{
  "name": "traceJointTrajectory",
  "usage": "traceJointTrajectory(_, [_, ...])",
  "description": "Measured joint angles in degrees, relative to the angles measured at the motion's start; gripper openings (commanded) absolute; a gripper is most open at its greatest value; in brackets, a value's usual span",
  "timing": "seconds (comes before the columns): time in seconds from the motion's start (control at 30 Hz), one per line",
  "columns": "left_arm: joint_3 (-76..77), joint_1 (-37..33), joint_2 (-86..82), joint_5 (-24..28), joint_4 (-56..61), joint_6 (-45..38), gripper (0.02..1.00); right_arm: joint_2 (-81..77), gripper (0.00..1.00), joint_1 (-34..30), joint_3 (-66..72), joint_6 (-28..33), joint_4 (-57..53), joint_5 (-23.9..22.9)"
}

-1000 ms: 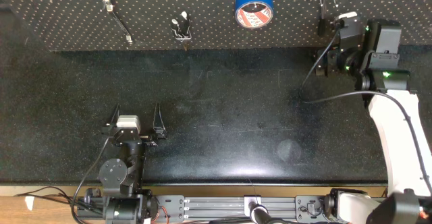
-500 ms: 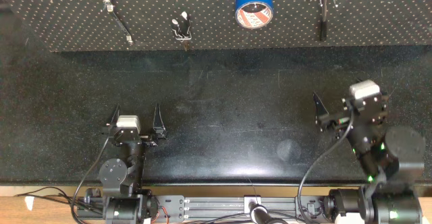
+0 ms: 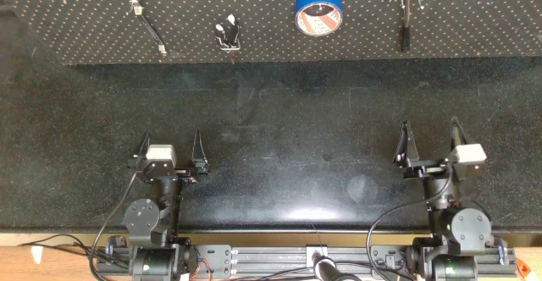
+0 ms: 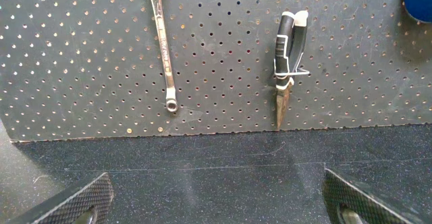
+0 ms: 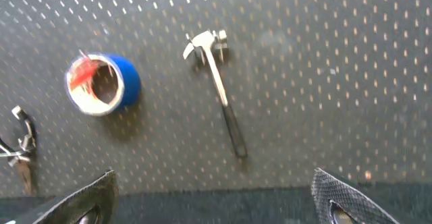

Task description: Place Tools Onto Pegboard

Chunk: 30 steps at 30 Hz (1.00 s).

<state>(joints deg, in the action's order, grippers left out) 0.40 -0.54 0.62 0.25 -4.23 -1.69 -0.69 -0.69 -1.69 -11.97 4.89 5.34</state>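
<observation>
Pegboard (image 3: 254, 19) spans the upper edge of the top view. Four tools hang on it, L to R:
- wrench (image 3: 148, 27): upper left, slanted.
- pliers (image 3: 228, 34): left of centre, handles up, nose down.
- blue tape roll (image 3: 319, 10): upper centre.
- hammer (image 3: 406, 10): upper right, head up, handle down.

Tools sit well apart from each other. Black tabletop (image 3: 279, 103) lies below the board.

L gripper (image 3: 172, 137): lower left, above its own base, fingers spread apart, empty.
R gripper (image 3: 430, 127): lower right, same posture, fingers spread apart, empty.

Both grippers are well apart from board and tools. L wrist cam faces wrench and pliers. R wrist cam faces tape roll and hammer.
</observation>
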Motion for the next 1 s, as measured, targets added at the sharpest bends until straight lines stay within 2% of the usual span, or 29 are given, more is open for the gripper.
traceJointTrajectory(0.1, [0.00,0.00,0.00,0.00,0.00,0.00,0.996,0.04,0.932,1.20,0.98,2.47,-5.33,-3.87])
traceJointTrajectory(0.13, [0.00,0.00,0.00,0.00,0.00,0.00,0.996,0.17,0.932,1.20,1.11,3.32,-8.79,-4.00])
traceJointTrajectory(0.37, [0.00,0.00,0.00,0.00,0.00,0.00,0.996,0.22,0.932,1.20,1.16,8.26,-8.85,-2.64])
traceJointTrajectory(1.0, [0.00,0.00,0.00,0.00,0.00,0.02,0.996,0.22,0.934,1.20,1.16,8.46,-8.83,-2.64])
